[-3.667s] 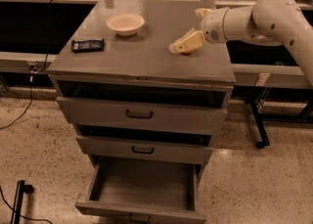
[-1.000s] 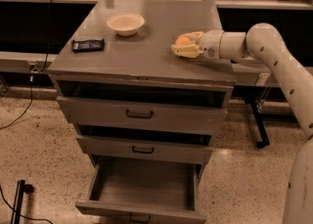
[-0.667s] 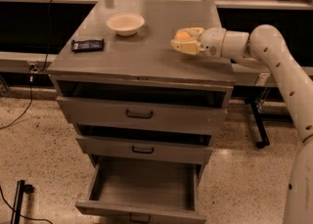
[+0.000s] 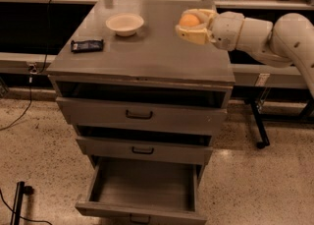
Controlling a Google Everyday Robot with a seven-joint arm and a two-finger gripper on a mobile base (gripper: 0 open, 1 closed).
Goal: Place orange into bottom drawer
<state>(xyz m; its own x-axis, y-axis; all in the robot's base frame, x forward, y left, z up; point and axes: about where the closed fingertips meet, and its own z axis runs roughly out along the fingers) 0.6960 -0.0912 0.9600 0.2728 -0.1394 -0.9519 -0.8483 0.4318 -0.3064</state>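
The orange (image 4: 188,20) sits between the cream fingers (image 4: 197,34) of my gripper (image 4: 192,24), which is shut on it and holds it a little above the back right of the grey cabinet top (image 4: 147,54). My white arm reaches in from the right. The bottom drawer (image 4: 144,185) is pulled out wide at the foot of the cabinet, and nothing lies in its tray. It is far below and to the left of the gripper.
A cream bowl (image 4: 125,24) stands at the back left of the top, with a dark flat packet (image 4: 87,45) nearer the left edge. The top drawer (image 4: 140,115) and middle drawer (image 4: 142,149) stand slightly ajar. A black wheeled leg (image 4: 258,129) stands to the right.
My gripper closed on the orange on the cabinet top and has lifted it up and slightly to the right, off the surface.
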